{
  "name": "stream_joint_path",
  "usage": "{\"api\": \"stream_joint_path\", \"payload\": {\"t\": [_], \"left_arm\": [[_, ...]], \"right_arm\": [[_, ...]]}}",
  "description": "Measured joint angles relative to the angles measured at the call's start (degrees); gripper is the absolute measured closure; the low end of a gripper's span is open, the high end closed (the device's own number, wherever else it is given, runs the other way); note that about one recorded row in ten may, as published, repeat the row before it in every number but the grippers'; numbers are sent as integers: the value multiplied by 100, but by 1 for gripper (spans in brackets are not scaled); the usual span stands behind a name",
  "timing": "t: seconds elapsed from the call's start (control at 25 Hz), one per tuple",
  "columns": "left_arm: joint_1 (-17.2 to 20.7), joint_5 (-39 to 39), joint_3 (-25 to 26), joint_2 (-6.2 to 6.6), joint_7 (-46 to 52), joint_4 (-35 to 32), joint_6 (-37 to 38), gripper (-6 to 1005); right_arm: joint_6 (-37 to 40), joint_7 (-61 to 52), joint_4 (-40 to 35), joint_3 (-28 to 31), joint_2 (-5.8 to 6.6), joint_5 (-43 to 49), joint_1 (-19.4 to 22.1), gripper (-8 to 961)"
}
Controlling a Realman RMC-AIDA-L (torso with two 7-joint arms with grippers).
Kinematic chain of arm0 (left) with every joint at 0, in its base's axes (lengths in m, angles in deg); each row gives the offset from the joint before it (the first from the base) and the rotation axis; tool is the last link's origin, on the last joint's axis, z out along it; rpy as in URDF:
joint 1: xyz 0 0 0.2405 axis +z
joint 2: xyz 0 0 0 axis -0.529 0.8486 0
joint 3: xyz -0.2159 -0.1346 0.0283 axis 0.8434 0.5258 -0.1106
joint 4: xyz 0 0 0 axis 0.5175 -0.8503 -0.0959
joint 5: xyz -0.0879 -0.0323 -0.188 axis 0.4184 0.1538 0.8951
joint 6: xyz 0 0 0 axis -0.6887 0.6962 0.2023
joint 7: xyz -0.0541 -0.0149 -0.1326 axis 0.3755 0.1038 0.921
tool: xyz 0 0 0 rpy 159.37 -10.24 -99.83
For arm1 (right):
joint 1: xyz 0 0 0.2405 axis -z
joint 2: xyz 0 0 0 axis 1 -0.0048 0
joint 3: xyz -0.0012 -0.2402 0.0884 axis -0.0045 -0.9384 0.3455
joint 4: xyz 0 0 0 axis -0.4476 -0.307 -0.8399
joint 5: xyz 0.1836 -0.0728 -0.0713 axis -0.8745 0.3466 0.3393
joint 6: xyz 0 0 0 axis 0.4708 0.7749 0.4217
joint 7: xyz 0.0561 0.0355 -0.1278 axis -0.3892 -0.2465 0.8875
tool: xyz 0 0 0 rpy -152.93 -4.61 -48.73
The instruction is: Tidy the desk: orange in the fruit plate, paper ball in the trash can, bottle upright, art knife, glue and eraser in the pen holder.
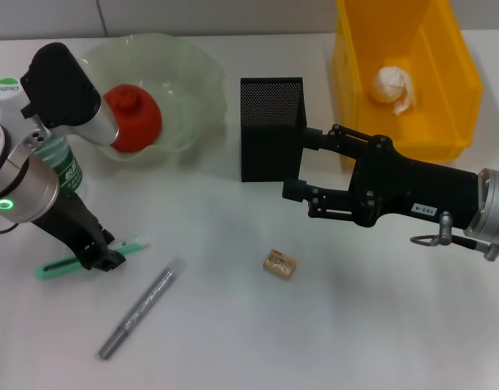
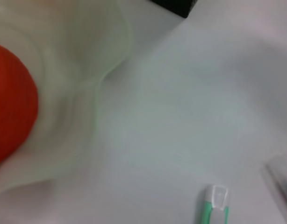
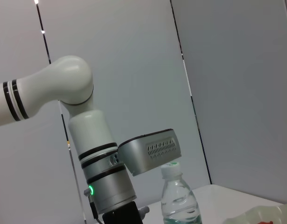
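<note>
The orange (image 1: 132, 119) (image 2: 12, 102) lies in the pale green fruit plate (image 1: 193, 89) (image 2: 94, 84). In the yellow trash can (image 1: 444, 97) sits the paper ball (image 1: 393, 85). At the far left the bottle (image 1: 64, 166) (image 3: 181, 200) stands upright. My left gripper (image 1: 99, 257) is down at the green art knife (image 1: 62, 264) (image 2: 216, 205), which lies flat on the table. A grey pen-shaped glue (image 1: 140, 309) (image 2: 281, 175) and the tan eraser (image 1: 279, 264) also lie on the table. My right gripper (image 1: 302, 165) is open and level, beside the black mesh pen holder (image 1: 270, 130).
The pen holder stands between the plate and the trash can. White table (image 1: 233, 341) runs along the front around the glue and eraser. The left arm's forearm (image 1: 62, 89) reaches over the plate's left rim, close to the bottle.
</note>
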Motion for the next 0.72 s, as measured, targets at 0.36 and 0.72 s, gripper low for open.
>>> {"api": "stream_joint_path", "payload": {"t": [0.36, 0.72], "left_arm": [[-30, -126, 0, -7, 0, 46, -17, 669], [-42, -136, -136, -10, 0, 57, -21, 752]], "right_arm": [[1, 0, 0, 0, 0, 0, -4, 113], [1, 0, 0, 26, 0, 0, -4, 112]]}}
